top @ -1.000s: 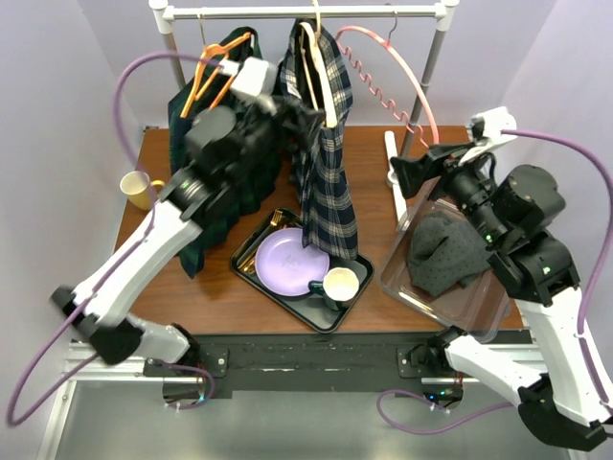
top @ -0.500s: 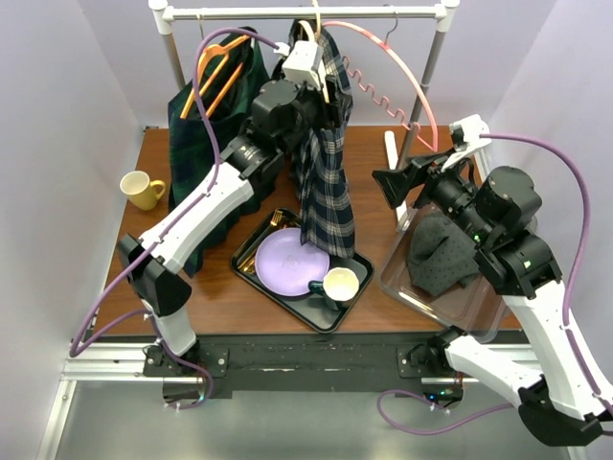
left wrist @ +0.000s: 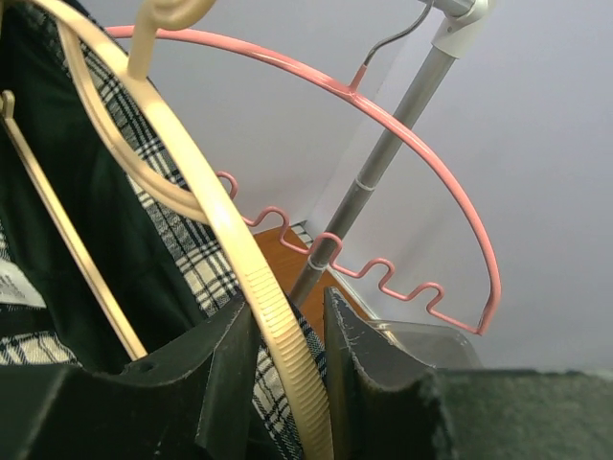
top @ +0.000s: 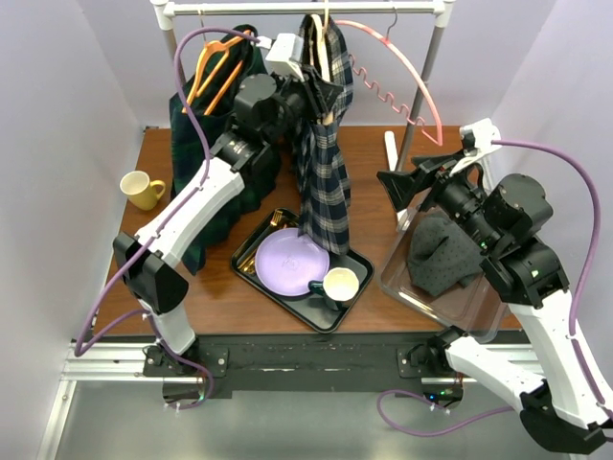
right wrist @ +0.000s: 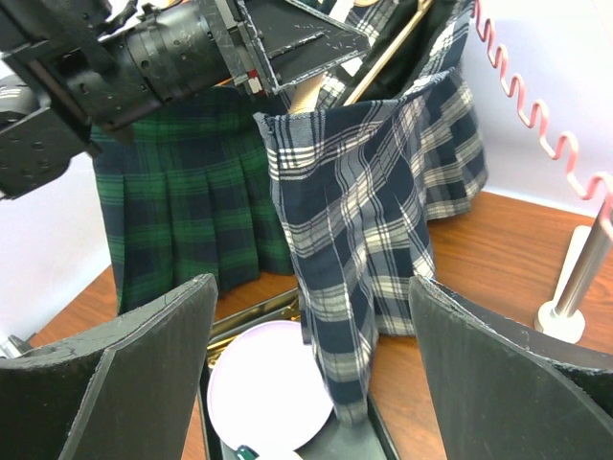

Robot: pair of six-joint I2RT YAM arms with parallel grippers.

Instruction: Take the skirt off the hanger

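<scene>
Barely begun, I'd say: the navy-and-white plaid skirt (top: 324, 182) hangs on its cream plastic hanger (left wrist: 220, 220) under the white clothes rail (top: 287, 11), the left claw (left wrist: 287, 302) straddling the hanger's arm, pinching or not I can't tell, and the right claw (top: 397, 195) gaping empty well short of the rail.

Cream hanger (left wrist: 213, 213) cut off at bottom edge; left gripper (left wrist: 287, 302) contact unclear, perhaps touching.

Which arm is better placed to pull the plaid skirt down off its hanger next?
Right. The right fingers are open, hold nothing and face the hanging plaid skirt. The left fingers straddle the cream hanger, so that arm looks better suited to steadying it.
</scene>
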